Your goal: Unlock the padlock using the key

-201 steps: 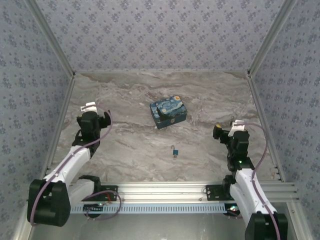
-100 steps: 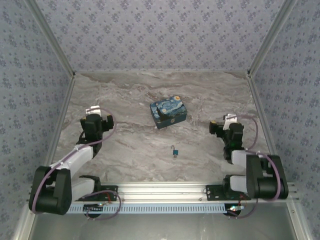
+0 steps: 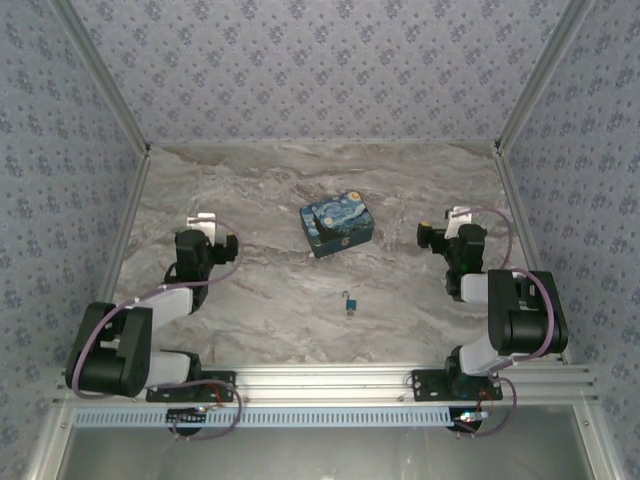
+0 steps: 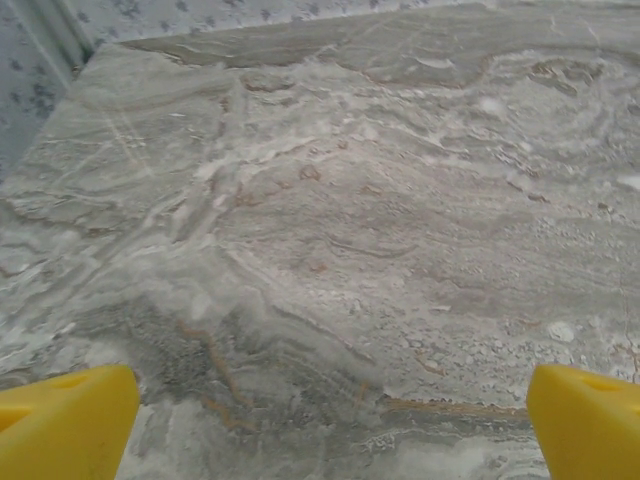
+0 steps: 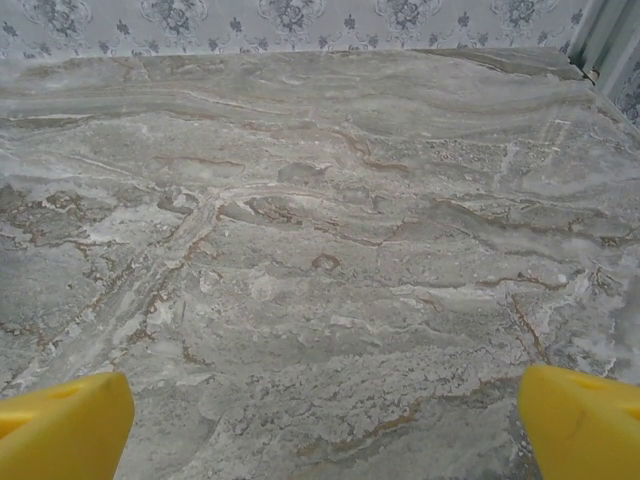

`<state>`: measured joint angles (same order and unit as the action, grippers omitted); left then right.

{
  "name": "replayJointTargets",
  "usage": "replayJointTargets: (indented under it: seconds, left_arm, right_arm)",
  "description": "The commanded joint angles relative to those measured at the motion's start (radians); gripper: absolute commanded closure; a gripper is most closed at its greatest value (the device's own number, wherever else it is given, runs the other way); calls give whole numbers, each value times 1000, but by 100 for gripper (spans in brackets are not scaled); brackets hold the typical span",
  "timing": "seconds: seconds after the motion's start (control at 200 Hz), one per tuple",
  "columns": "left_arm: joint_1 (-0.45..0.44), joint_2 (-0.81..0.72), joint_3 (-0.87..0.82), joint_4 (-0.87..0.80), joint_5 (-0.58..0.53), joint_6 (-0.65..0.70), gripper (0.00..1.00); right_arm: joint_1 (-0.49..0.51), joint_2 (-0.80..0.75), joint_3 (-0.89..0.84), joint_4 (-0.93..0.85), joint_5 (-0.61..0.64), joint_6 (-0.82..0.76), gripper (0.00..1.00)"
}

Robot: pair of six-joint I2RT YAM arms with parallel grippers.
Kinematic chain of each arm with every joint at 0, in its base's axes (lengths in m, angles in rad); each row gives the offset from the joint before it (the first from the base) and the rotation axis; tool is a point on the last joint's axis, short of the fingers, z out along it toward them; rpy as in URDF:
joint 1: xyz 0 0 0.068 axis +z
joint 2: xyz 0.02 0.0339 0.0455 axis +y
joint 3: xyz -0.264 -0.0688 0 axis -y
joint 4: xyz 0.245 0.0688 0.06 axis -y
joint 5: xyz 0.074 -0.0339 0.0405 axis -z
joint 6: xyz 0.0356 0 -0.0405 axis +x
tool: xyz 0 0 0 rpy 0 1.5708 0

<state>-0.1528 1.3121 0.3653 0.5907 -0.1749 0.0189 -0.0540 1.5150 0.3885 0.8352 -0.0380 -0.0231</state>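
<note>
Padlock (image 3: 351, 305) seen from above: on the tabletop (image 3: 270, 300), near centre, nearer than the box (image 3: 337, 223), well apart from both arms. The key cannot be told from it. Likely light, hard and slippery, so pinch the body's flat sides.

Left wrist: left jaws spread over bare tabletop.

Right wrist: right jaws spread likewise.

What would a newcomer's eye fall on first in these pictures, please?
The painted blue box in the middle of the marble table stands out first. Closer to the near edge lies a tiny blue padlock. The left gripper and right gripper hang open at either side.
</note>
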Motion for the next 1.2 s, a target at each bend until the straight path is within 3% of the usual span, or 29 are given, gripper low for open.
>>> replayJointTargets:
  seconds: [0.0, 0.125, 0.35, 0.495, 1.194]
  left_arm:
    - [20, 10, -29, 155, 48, 70, 0]
    - [71, 33, -77, 277, 123, 64, 0]
    - [130, 222, -91, 491, 163, 18, 0]
    - [181, 216, 55, 199, 162, -50, 1]
    - [179, 221, 50, 219, 146, -51, 0]
  right_arm:
    - [-2, 6, 2, -32, 15, 8, 0]
    - [0, 6, 3, -35, 16, 6, 0]
    - [1, 6, 3, -36, 19, 6, 0]
    - [2, 6, 3, -36, 21, 5, 0]
    - [14, 5, 8, -44, 38, -1, 0]
